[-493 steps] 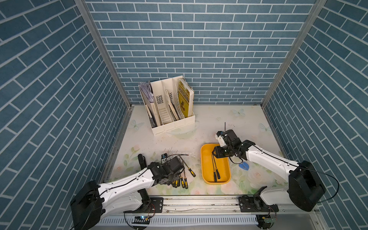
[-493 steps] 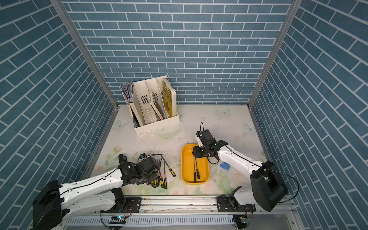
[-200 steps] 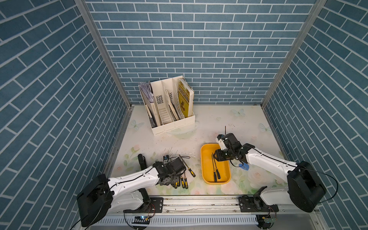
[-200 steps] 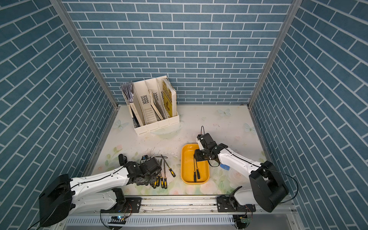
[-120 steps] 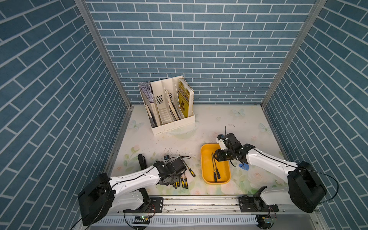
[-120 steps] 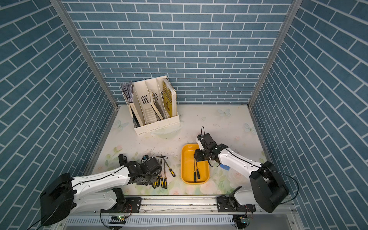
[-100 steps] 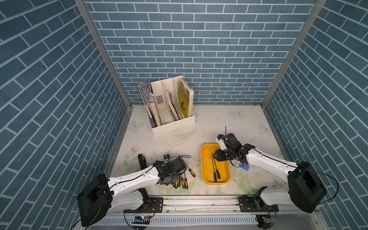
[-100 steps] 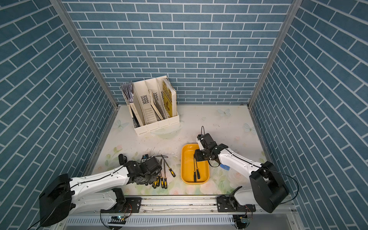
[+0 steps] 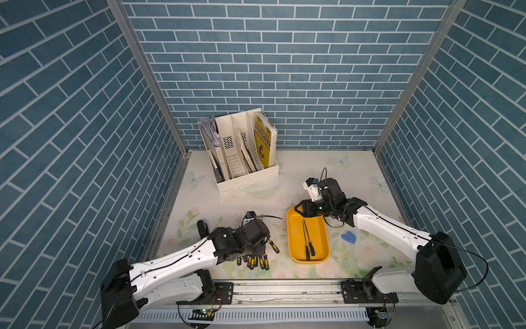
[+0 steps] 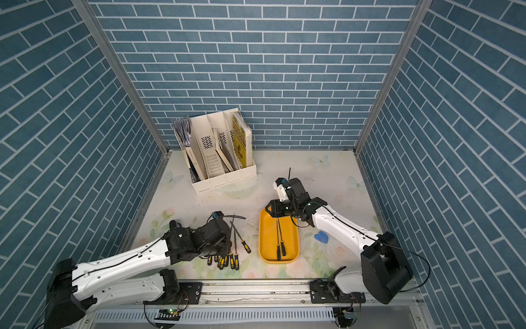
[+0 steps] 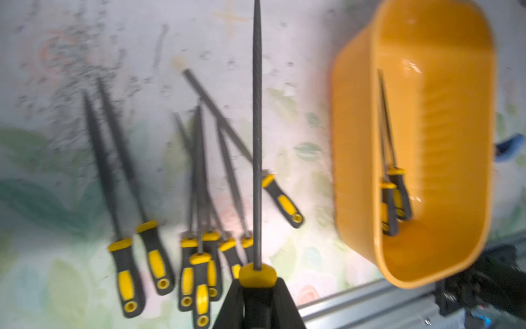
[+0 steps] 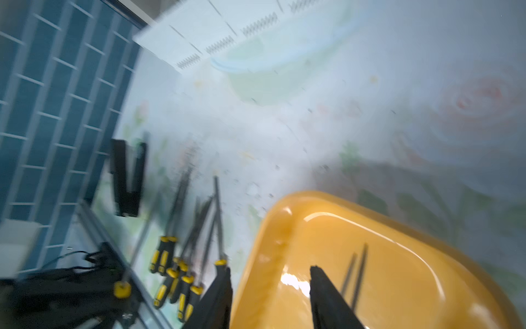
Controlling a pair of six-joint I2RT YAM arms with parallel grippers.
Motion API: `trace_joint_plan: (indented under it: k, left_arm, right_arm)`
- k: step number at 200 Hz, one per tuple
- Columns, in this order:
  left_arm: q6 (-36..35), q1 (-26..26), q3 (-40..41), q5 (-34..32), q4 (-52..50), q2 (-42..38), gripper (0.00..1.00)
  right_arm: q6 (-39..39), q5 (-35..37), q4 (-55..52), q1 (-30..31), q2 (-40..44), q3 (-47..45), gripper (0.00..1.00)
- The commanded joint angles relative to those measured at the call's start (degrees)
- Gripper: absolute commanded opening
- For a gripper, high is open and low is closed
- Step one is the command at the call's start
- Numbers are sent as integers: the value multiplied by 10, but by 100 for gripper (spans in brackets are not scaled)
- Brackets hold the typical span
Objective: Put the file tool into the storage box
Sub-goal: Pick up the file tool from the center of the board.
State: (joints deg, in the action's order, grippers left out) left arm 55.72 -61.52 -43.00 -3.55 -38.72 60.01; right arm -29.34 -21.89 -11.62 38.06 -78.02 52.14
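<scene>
Quickly, left side first: logging left gripper (image 11: pixel 257 280) as clamped tight on the file tool (image 11: pixel 257 142), pinching the black handle just behind the yellow collar, blade pointing straight out from the jaws. Looks raised off the table (image 9: pixel 227 199), judging by its sharpness against the blurred surface; not over the box yet. Beside it: about eight loose files (image 11: pixel 199 228) lying on the table, yellow-and-black handles mostly bunched, one angled off toward the box. Moving right: storage box (image 9: pixel 320 236) sitting flat, holding two stored files (image 9: pixel 307 242) side by side, handles toward the robot base. Further right: right gripper (image 12: pixel 269 269) with jaws apart, hovering above the box's far end, not visibly squeezing. Blue heart-shaped clip (image 9: pixel 348 237) near the box, untouched. Progress: partway; two stored, one in grip, most left to move. Next, probably a carry across and a lengthwise drop. Writing: none legible; yellow book cover (image 9: pixel 264 142) in white organizer (image 9: pixel 244 176) showing print, too small to read.
</scene>
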Motion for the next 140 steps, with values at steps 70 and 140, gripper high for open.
trace_joint_plan:
  k: [70,140]
  left_arm:
    - [-36,-19,-23,26,76,63,13]
    - [-34,-28,-27,26,86,70,12]
  right_arm:
    - [-82,-66,116,75,-60,-26,49]
    - [-96,-69,135,94,-105,-24,47]
